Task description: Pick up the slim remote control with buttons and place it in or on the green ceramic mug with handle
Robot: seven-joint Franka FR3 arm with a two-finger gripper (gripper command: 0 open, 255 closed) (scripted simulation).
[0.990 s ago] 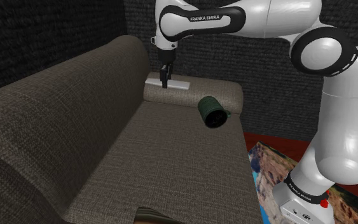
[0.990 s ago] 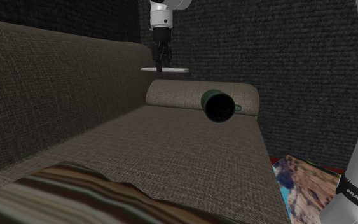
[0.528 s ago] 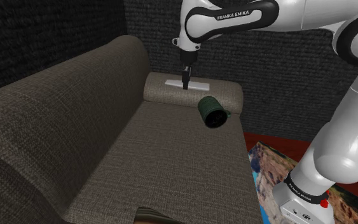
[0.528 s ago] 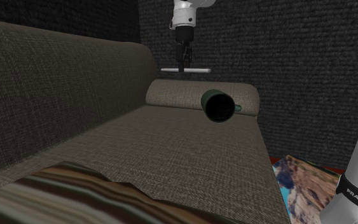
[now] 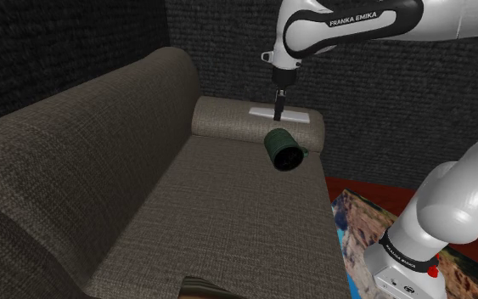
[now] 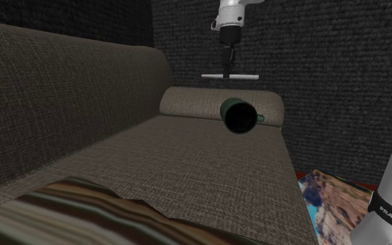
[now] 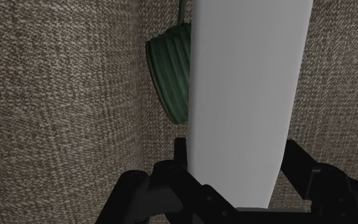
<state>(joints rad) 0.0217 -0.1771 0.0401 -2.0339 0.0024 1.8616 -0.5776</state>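
My pincer (image 5: 277,111) pinches the slim pale remote control (image 5: 297,116) at mid-length, holding it level in the air with its long axis across my grip. The dark green mug (image 5: 284,149) lies on its side just below me (mouth sideways, not up), against the sofa armrest (image 5: 220,119). Nothing stands between us; I would lower the remote onto the mug's wall.
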